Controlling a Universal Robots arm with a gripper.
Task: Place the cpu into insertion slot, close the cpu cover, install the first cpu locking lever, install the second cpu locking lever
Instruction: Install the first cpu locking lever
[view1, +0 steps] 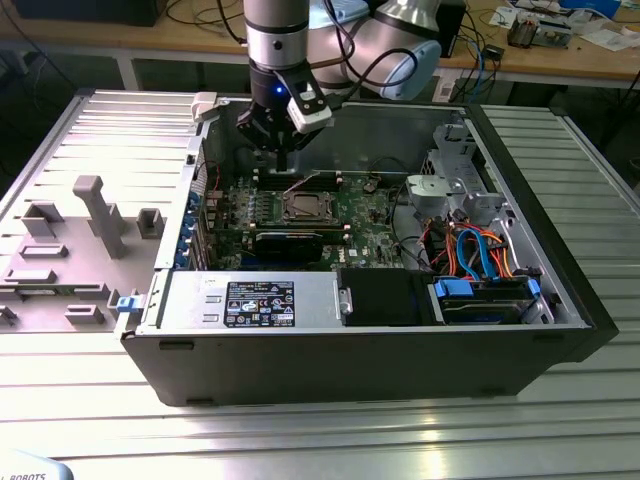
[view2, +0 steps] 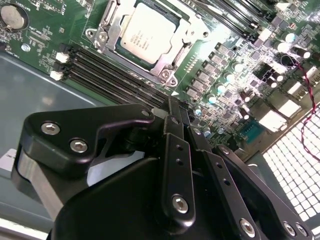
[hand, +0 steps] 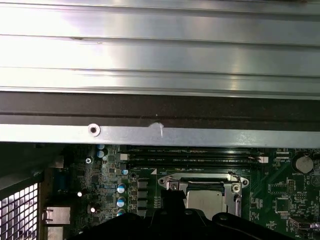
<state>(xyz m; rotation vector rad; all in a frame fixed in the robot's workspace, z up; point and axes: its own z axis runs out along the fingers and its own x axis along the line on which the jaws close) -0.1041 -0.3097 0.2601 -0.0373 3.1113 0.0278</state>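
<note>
The cpu (view2: 144, 34) lies flat in the insertion slot (view2: 167, 75) on the green motherboard, its silver-grey top showing. The cpu cover (view2: 111, 26) is down around it as a silver frame. In the first wrist view the cpu (hand: 206, 200) and the cpu cover (hand: 200, 181) sit just past the gripper's black body. I cannot make out how the locking levers stand. My gripper (view2: 172, 109) is shut with nothing in it. In the exterior view the gripper (view1: 284, 165) hangs above the board just behind the insertion slot (view1: 304, 207).
The open computer case (view1: 560, 300) rests on a ribbed metal table. Black memory slots (view2: 107, 70) run beside the socket. A long black card (view1: 288, 243), a power supply (view1: 250, 300) and a drive bay with orange and blue cables (view1: 480, 255) fill the case. Grey fixtures (view1: 95, 215) stand at the exterior view's left.
</note>
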